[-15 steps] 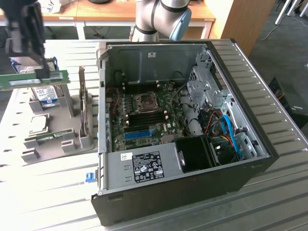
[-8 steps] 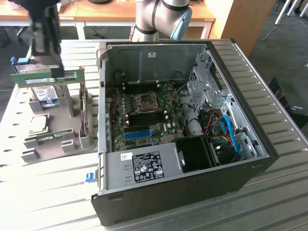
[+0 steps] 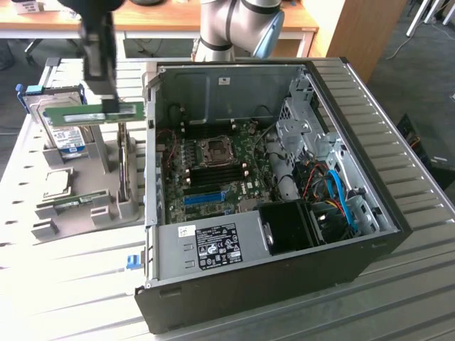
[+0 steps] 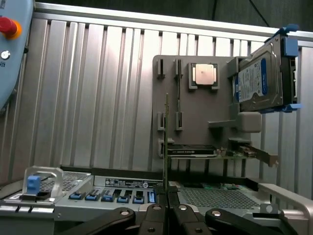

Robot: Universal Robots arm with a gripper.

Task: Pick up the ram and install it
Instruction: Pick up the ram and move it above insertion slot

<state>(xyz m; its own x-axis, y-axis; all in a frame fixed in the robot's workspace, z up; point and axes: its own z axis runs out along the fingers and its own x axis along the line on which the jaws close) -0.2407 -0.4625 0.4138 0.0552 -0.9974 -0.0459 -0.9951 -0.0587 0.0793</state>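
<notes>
Pinching the ram (image 3: 85, 112) by its long top edge, the gripper (image 3: 110, 105) has its jaws almost fully closed on the thin board. In the wrist view the green stick (image 4: 166, 147) runs edge-on straight out from between the fingertips (image 4: 155, 211). That grip seems chosen to leave the contact edge free and facing down, as a slot would need.

The ram hangs level in the air above the grey parts fixture (image 3: 99, 202). It is at the exterior view's left of the open computer case (image 3: 284, 284), outside the case wall and well apart from the motherboard (image 3: 245, 181).

The fixture stands its parts in slots and pockets, probably so each can be taken from above:
- a hard drive (image 3: 62, 128) upright in a blue-edged caddy
- a processor (image 3: 55, 182) lying flat
- a twin green stick (image 3: 75, 204) low in its groove

The case lies on its side with the panel off. This leaves the CPU socket (image 3: 215, 149), the dark memory slots (image 3: 213, 176) and a blue slot (image 3: 206, 197) open from above.

The drive carries a blue-and-white label and the power supply (image 3: 213, 245) a white sticker with black marks, and I cannot read the wording on either. A red button (image 4: 7, 27) sits on a pale housing in the wrist view.
</notes>
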